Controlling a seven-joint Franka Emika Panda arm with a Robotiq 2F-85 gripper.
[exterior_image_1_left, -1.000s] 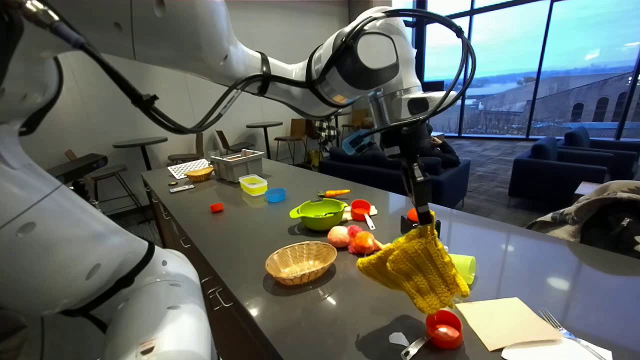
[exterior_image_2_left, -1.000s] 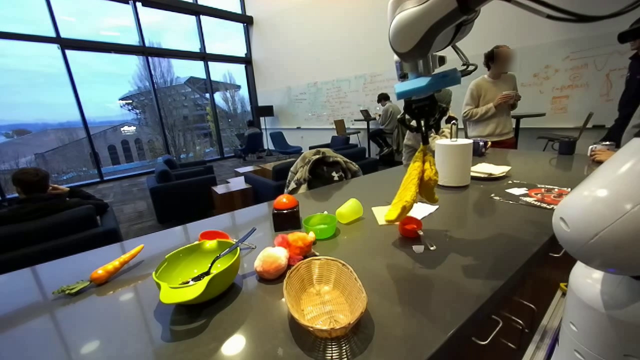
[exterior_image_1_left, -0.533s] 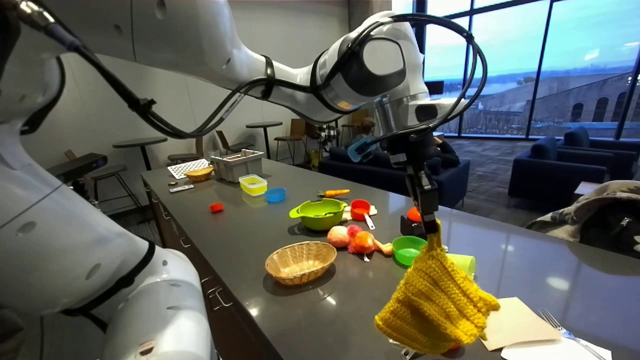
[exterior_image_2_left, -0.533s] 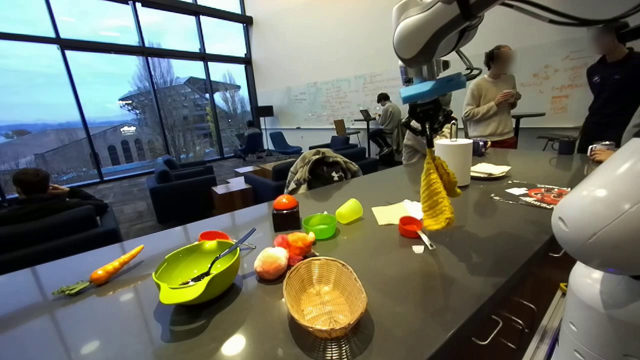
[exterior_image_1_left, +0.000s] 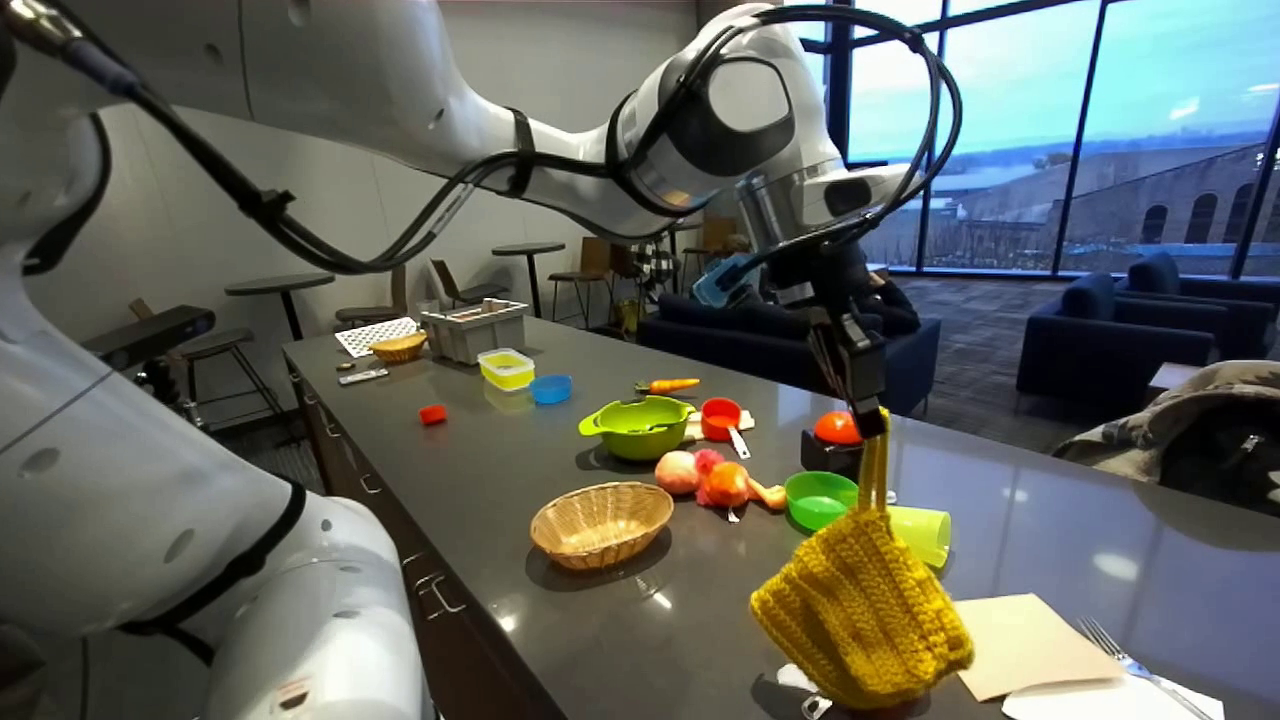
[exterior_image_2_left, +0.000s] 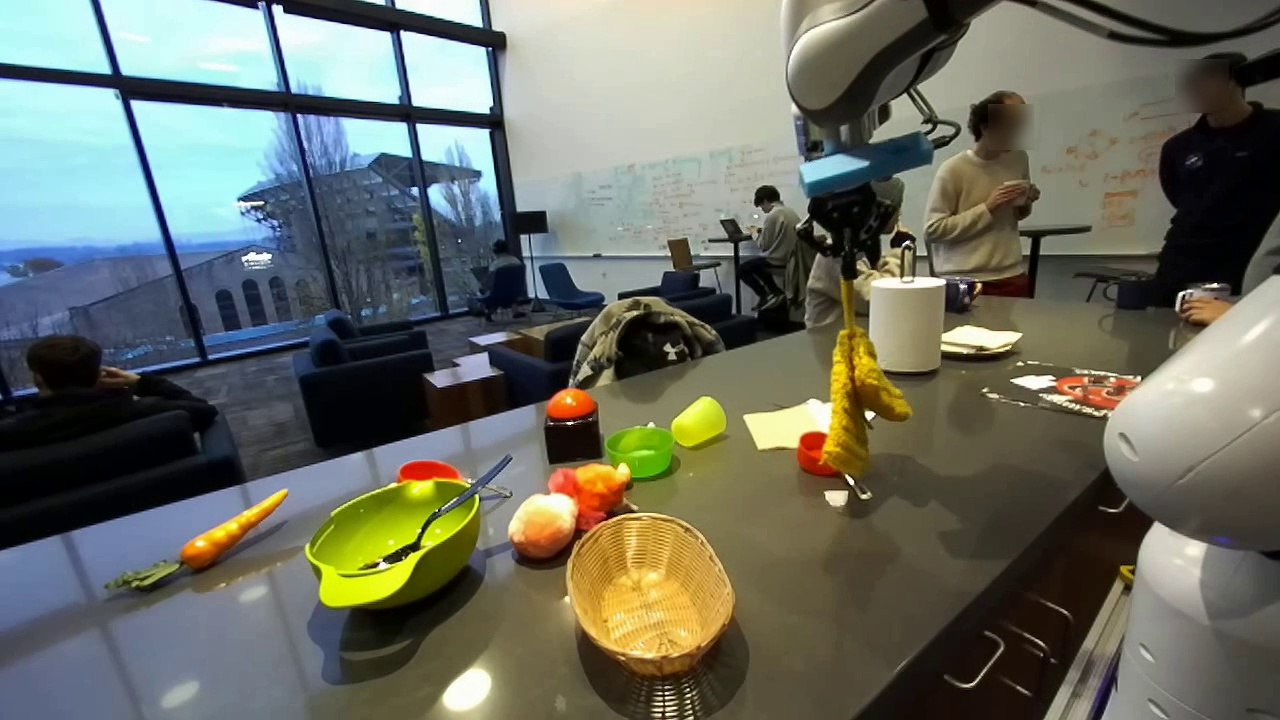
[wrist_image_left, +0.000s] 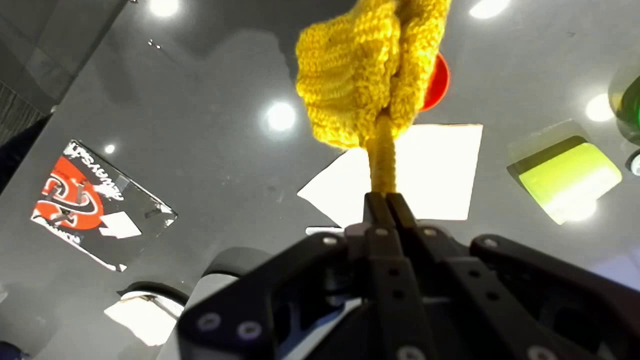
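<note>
The gripper (wrist_image_left: 383, 195) has its jaws clenched on the loop of a yellow knitted cloth (exterior_image_1_left: 862, 610), which dangles folded beneath them, clear above the counter (exterior_image_2_left: 860, 580), somewhere between the drawer-side edge and the window-side edge. In an exterior view the cloth covers part of a red measuring cup (exterior_image_2_left: 812, 455); I can't tell whether the two touch.

Near that cup, toward the window-side edge, lies a sheet of tan paper (exterior_image_1_left: 1030, 635), with a white napkin (exterior_image_1_left: 1085, 702) and a fork (exterior_image_1_left: 1130, 662) next to it. A lime cup (exterior_image_2_left: 699, 421) is tipped on its side just beside a green cup (exterior_image_2_left: 640, 452), and a black box with a red dome (exterior_image_2_left: 572, 425) sits near the window-side edge.

Closer to the drawer-side edge stands a wicker basket (exterior_image_2_left: 650, 600), with a peach-coloured ball (exterior_image_2_left: 543, 526) and an orange toy (exterior_image_2_left: 597, 488) near its rim. Farther along are a green bowl (exterior_image_2_left: 430, 570) with a utensil (exterior_image_2_left: 455, 504) in it and, by the window-side edge, a carrot (exterior_image_1_left: 668, 387).
</note>
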